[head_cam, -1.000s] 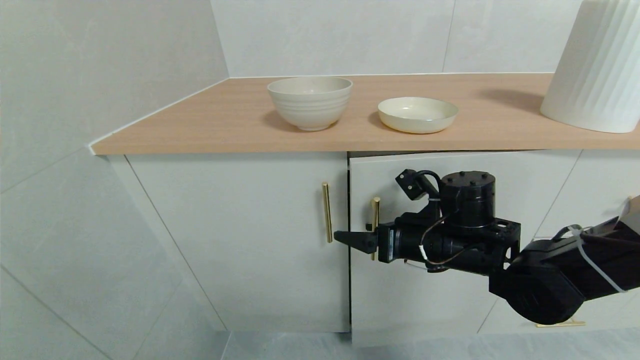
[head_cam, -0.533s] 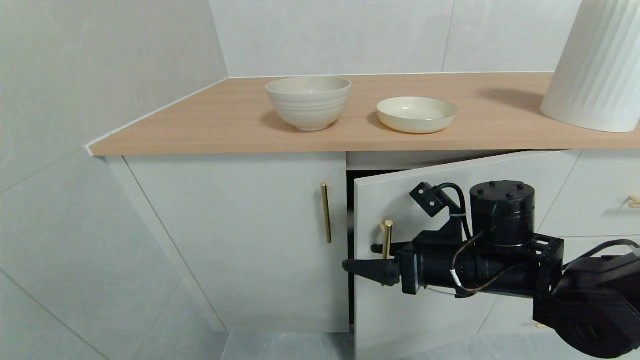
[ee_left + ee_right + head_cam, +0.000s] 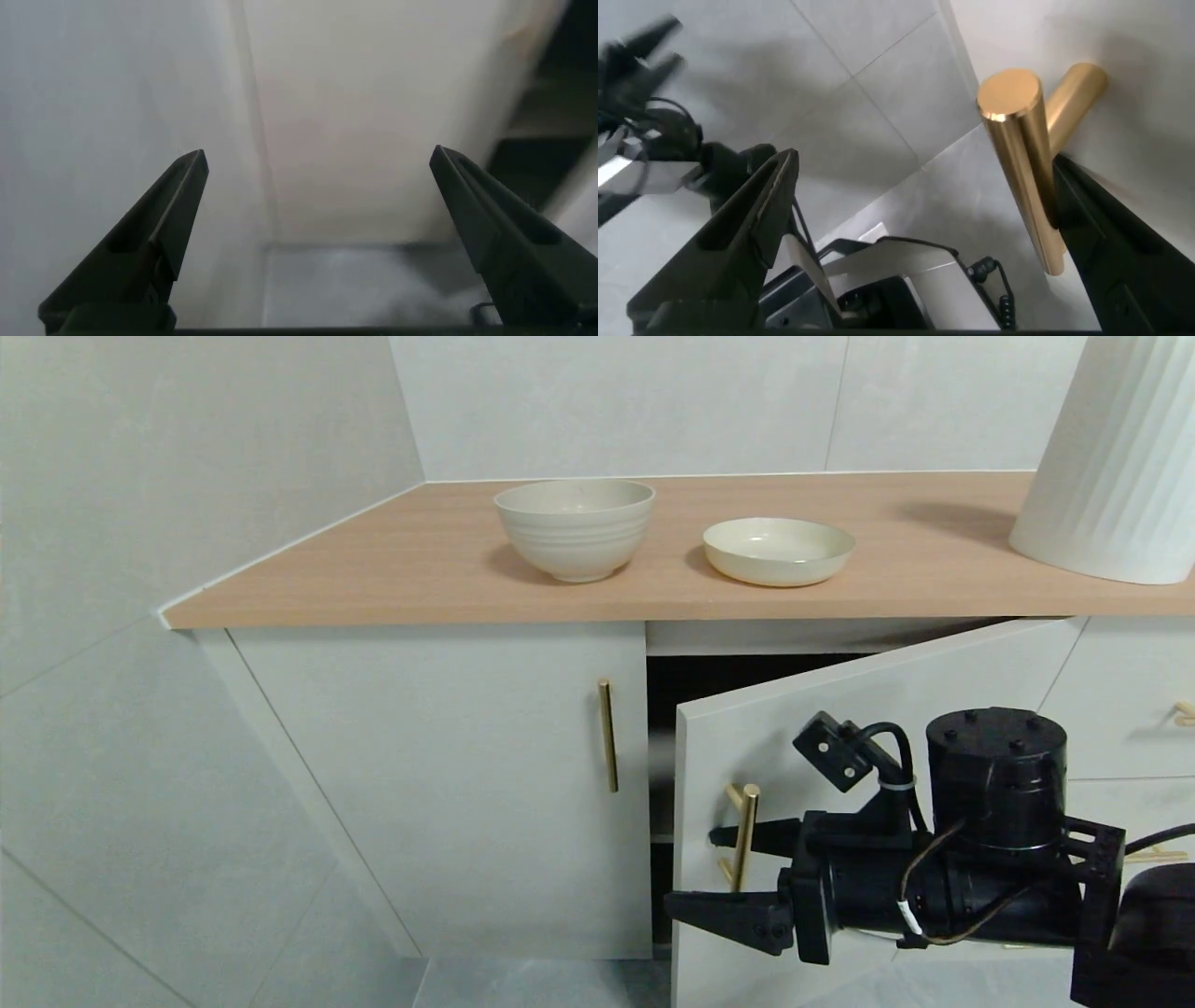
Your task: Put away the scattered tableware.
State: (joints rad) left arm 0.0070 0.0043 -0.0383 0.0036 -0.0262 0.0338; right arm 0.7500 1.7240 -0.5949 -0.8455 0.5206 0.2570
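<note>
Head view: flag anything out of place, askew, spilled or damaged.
Only the right cabinet door stands ajar, its handle between the open jaws of the right gripper; that fits the job rather than a fault. The bowl and plate sit upright on the countertop, nothing spilled or chipped.

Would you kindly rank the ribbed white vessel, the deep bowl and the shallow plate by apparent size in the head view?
1. ribbed white vessel, though cropped
2. deep bowl
3. shallow plate, similarly wide but much lower
</note>
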